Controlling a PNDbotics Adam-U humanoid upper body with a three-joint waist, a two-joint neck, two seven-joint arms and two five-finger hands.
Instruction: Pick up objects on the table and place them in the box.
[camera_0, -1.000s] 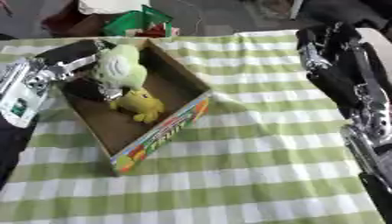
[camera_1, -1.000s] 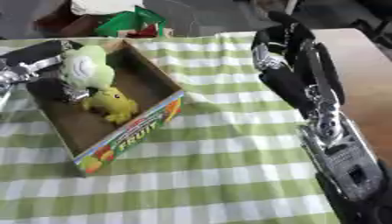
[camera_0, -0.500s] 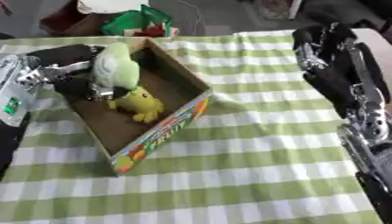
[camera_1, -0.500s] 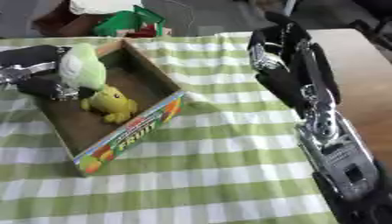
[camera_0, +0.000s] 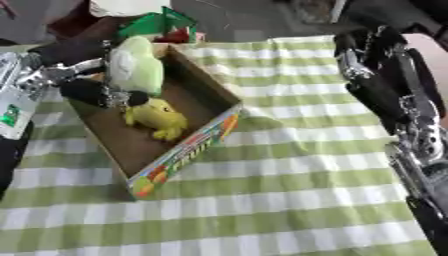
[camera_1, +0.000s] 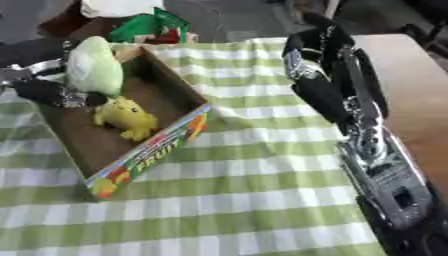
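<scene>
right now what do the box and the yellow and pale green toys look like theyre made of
The box looks like cardboard: matte brown inside walls, a printed glossy fruit graphic on its outer side. The yellow toy seems soft plush, with a fuzzy rounded outline. The pale green toy, held by the left hand over the box, looks like plush too, though its surface is less clear.

Green/white check tablecloth (camera_0: 289, 165) on table; green-red obj (camera_0: 162, 25) + white obj (camera_0: 131, 6) at far edge.
</scene>
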